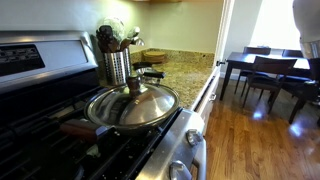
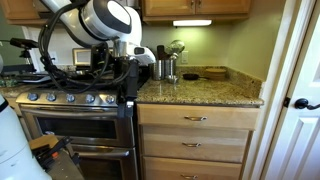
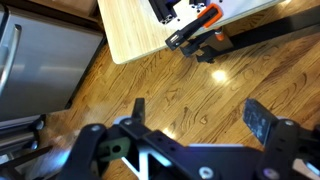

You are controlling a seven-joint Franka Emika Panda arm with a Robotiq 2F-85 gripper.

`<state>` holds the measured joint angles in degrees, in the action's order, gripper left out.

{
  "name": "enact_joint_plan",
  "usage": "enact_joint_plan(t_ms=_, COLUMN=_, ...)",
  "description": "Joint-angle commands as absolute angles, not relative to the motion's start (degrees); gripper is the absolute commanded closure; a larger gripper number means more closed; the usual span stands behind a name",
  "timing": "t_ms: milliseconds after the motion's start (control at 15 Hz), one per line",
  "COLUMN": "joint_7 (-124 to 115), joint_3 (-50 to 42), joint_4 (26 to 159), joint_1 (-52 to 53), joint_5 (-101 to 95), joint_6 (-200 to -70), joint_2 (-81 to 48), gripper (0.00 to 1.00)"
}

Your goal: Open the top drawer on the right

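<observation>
The steel stove [image 2: 80,125] takes up much of the kitchen, with the robot arm [image 2: 100,20] hanging in front of it. Just beside it, under the granite counter [image 2: 200,92], is the top drawer [image 2: 195,118], wood-fronted with a slim handle and shut flush. In the wrist view the gripper [image 3: 198,112] has its jaws spread wide and holds nothing, with wooden floor [image 3: 200,80] below.
</observation>
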<state>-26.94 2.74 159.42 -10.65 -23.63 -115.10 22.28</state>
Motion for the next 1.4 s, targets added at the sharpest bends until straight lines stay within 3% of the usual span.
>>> enact_joint_plan(t_ms=0, joint_7=-27.1, joint_3=2.3, joint_4=159.3, joint_1=-10.2, joint_5=-23.7, joint_6=-114.9, joint_2=22.3, gripper=0.0)
enact_joint_plan(t_ms=1333, joint_7=-25.3, joint_3=1.6, joint_4=155.9, joint_1=-10.1, joint_5=-23.3, joint_6=-118.3, joint_2=21.7, gripper=0.0)
